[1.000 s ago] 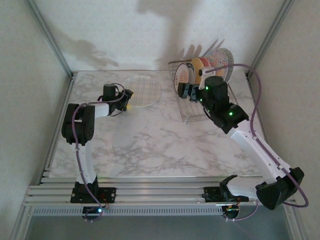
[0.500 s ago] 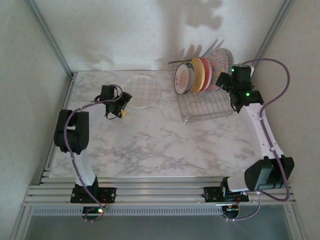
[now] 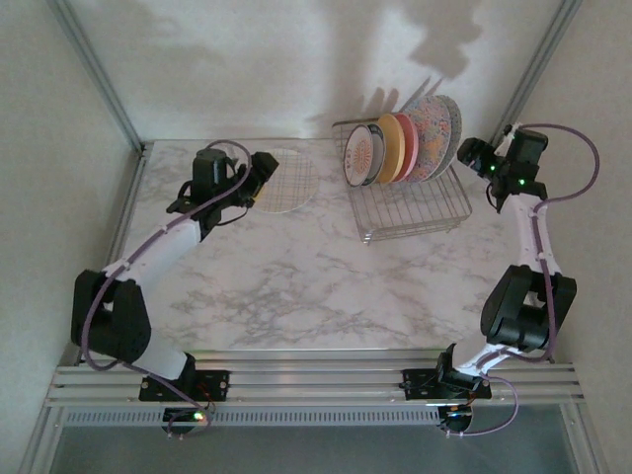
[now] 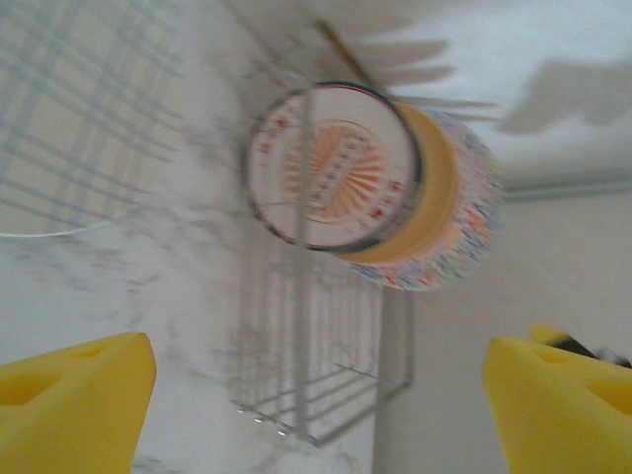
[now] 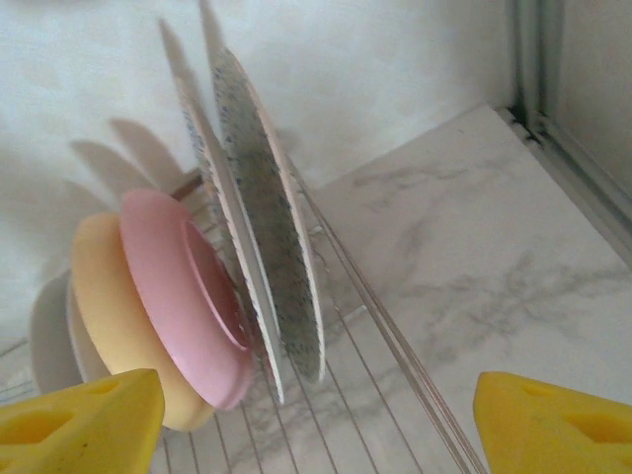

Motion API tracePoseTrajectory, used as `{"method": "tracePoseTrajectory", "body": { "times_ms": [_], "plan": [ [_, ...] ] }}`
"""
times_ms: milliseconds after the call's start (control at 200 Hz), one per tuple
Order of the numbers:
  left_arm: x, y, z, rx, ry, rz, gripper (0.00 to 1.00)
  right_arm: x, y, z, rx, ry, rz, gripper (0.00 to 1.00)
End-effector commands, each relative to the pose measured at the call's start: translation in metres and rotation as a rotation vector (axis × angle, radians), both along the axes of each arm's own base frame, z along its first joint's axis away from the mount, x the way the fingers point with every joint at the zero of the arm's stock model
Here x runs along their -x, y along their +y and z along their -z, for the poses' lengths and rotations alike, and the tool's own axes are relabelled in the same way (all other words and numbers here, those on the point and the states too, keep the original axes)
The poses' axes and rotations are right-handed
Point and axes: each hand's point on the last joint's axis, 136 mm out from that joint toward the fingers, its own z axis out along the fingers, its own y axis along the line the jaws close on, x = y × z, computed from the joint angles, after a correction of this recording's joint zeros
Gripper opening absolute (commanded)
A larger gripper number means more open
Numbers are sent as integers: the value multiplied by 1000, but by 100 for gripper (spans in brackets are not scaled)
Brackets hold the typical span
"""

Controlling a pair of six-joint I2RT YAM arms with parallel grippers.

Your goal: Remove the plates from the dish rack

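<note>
At three o'clock of the dish rack (image 3: 415,212), the right gripper (image 3: 472,155) has swung aside, jaws wide and empty like the left gripper (image 3: 259,170); six plates (image 3: 400,148) await unloading.

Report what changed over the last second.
The right gripper swung from over the dish rack out to its right side; the left gripper reached forward to the edge of the grid-lined plate. Both are open, holding nothing. The racked plates stayed put.
</note>
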Motion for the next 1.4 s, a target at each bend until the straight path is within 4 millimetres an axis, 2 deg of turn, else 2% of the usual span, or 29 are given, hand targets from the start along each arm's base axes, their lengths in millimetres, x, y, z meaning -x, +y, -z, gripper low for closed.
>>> {"method": "tracePoseTrajectory", "body": {
  "times_ms": [0,230,486,561,866,1051,1166,1396],
  "plan": [
    [13,-16,-39,3,-137,73,86,-16,16,-1,-28,-86,-139,79],
    [31,-24,-70,32,-230,102,86,-37,10,25,-1,-88,-180,73],
    [53,-26,-105,72,-338,121,86,-52,5,36,-2,-105,-240,57],
    [58,-27,-112,80,-357,128,86,-57,8,40,-7,-102,-268,57],
    [62,-29,-110,92,-340,132,86,-71,10,47,-5,-113,-304,57],
    [60,-31,-112,102,-345,132,86,-79,8,54,1,-97,-305,51],
    [60,-33,-119,110,-364,143,86,-85,13,54,14,-96,-322,49],
    [66,-38,-149,147,-463,167,86,-96,18,59,46,-77,-324,43]
  ]
}}
